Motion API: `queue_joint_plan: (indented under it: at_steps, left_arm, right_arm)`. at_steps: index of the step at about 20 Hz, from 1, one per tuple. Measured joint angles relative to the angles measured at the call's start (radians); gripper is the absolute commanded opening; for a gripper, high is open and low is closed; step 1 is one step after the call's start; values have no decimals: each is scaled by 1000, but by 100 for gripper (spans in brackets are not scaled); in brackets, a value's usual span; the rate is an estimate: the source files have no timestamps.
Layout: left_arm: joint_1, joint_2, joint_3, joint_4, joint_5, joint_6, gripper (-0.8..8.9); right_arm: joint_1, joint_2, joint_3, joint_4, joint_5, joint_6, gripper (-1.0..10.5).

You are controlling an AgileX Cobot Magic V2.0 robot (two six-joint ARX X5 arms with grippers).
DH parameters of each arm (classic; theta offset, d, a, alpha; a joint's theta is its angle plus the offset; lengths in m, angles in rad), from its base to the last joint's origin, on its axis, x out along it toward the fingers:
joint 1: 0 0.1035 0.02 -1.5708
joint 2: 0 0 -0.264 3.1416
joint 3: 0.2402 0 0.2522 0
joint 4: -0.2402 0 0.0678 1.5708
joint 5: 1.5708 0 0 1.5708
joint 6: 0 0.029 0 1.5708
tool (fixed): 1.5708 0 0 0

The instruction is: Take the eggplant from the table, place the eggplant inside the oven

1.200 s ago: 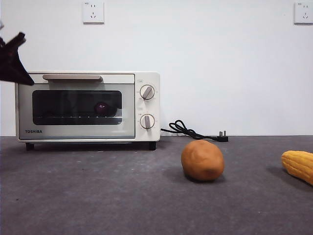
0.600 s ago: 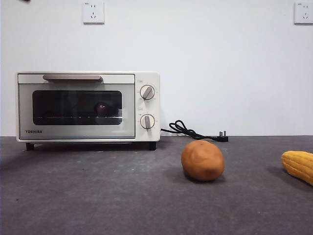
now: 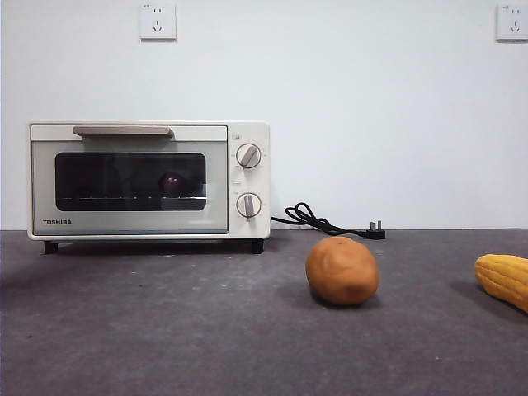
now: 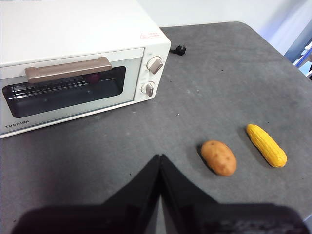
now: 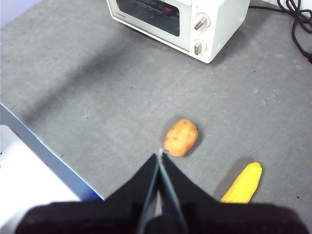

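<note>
The cream-white oven (image 3: pixel 148 180) stands at the back left of the dark grey table (image 3: pixel 206 330) with its door closed. Through the glass I see the purple eggplant (image 3: pixel 172 182) lying on the wire rack inside; it also shows as a purple spot behind the door, eggplant (image 4: pixel 93 77) and eggplant (image 5: pixel 167 8). My left gripper (image 4: pixel 160 158) hangs high above the table in front of the oven, shut and empty. High over the table's front, my right gripper (image 5: pixel 159 155) is shut and empty too. Neither arm shows in the front view.
A round brown potato (image 3: pixel 341 270) lies mid-table, with a yellow corn cob (image 3: pixel 503 279) at the right edge. The oven's black cord and plug (image 3: pixel 330 223) lie behind the potato by the wall. The table's edge (image 5: pixel 48 156) runs near the right gripper.
A dark arm tip at the upper left of the front view has risen out of the picture. The oven, potato and corn have not moved.
</note>
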Motion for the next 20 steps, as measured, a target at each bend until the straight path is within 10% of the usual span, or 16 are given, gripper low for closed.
queue_joint_plan:
  at_steps: [20]
  left_arm:
    - [0, -5, 0, 8, 0, 0, -4]
  right_arm:
    - [0, 17, 0, 0, 0, 0, 0]
